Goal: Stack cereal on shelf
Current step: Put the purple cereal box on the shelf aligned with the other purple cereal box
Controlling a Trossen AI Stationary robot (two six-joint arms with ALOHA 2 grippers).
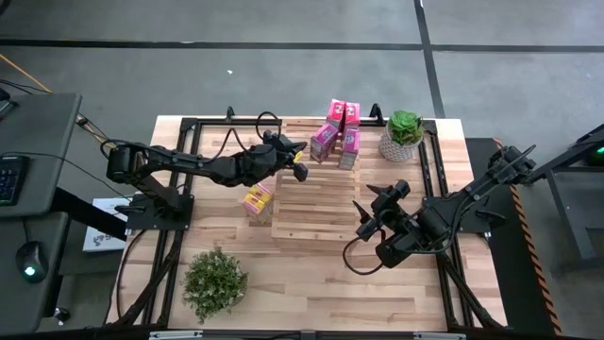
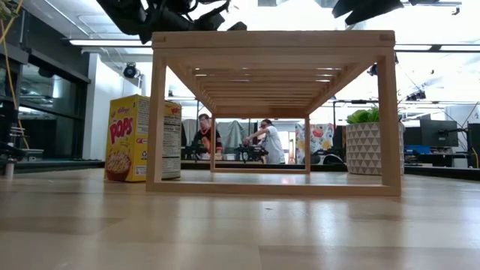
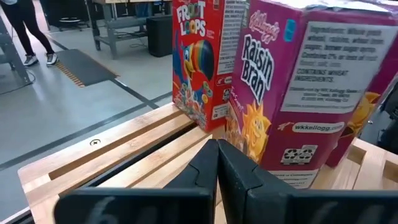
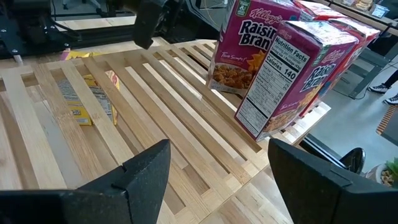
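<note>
My left gripper point(image 1: 300, 171) hangs over the shelf point(image 1: 311, 203), its fingers point(image 3: 217, 168) pressed together with nothing between them. Just past their tips, toward one o'clock on the table, stands a magenta Raisin Bran box point(image 3: 292, 93) and beside it a red Froot Loops box point(image 3: 199, 59), both upright on the slats. From above, four boxes point(image 1: 338, 132) cluster at the shelf's twelve o'clock end, close to each other; I cannot tell whether they touch.

My right gripper point(image 1: 370, 215) waits at the shelf's three o'clock edge, fingers point(image 4: 143, 174) spread wide and empty, looking across the pale slats at the same boxes point(image 4: 280, 68).

A yellow Corn Pops box point(image 1: 258, 198) sits off the shelf on the table point(image 1: 311, 293), tight against the shelf's nine o'clock side; at table height it stands upright point(image 2: 142, 139) beside the shelf's leg.

A potted plant point(image 1: 403, 135) stands at two o'clock beyond the shelf, and another leafy plant point(image 1: 214, 280) at seven o'clock
</note>
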